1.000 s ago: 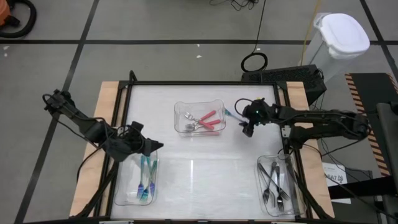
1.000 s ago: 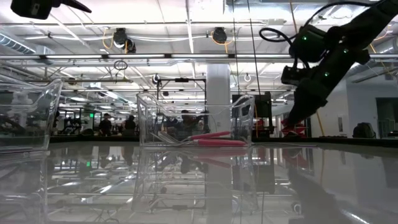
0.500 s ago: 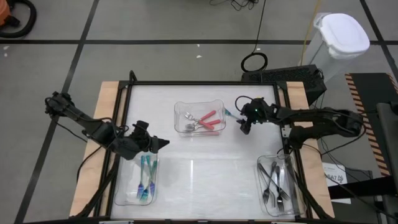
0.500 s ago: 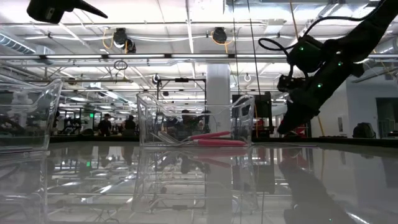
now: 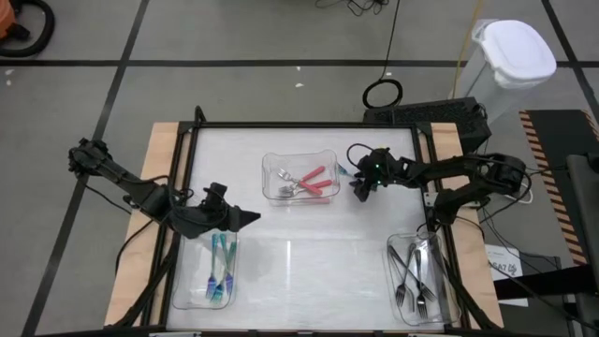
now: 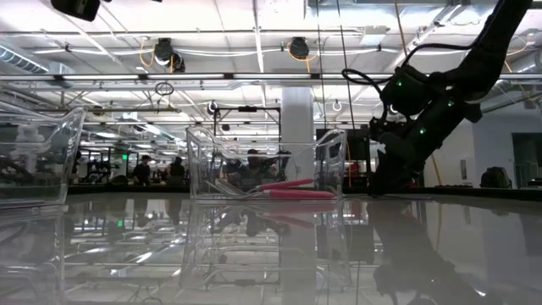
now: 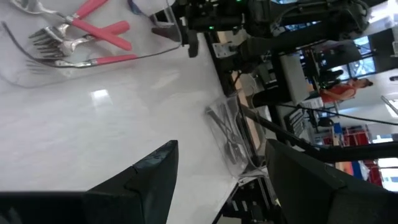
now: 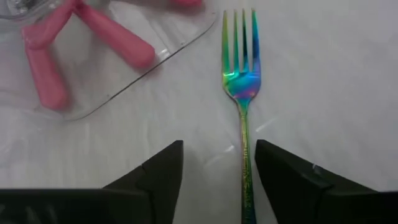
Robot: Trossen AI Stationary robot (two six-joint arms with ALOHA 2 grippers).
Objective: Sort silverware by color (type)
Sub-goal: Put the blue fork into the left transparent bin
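A rainbow-teal fork [image 8: 242, 81] lies flat on the white table just right of the centre tray [image 5: 299, 161], which holds pink-handled forks [image 5: 314, 181]. My right gripper [image 8: 219, 180] stands open low over the fork. Its fingers are on either side of the fork's handle [image 8: 247, 180] and do not touch it. In the high view this gripper [image 5: 355, 184] is beside the tray's right wall. My left gripper [image 5: 249, 218] is open and empty, raised above the near-left tray [image 5: 182, 290], where teal-handled forks [image 5: 219, 271] lie.
A clear tray [image 5: 418, 314] at the near right holds dark grey forks [image 5: 416, 271]. In the low view the centre tray [image 6: 264, 165] stands left of my right gripper [image 6: 391, 174]. Bare white table [image 5: 309, 253] lies between the three trays.
My right gripper has come down toward the table and moved left toward the centre tray, ending over the fork. My left gripper has drifted a little toward the table's right. None of the forks has moved.
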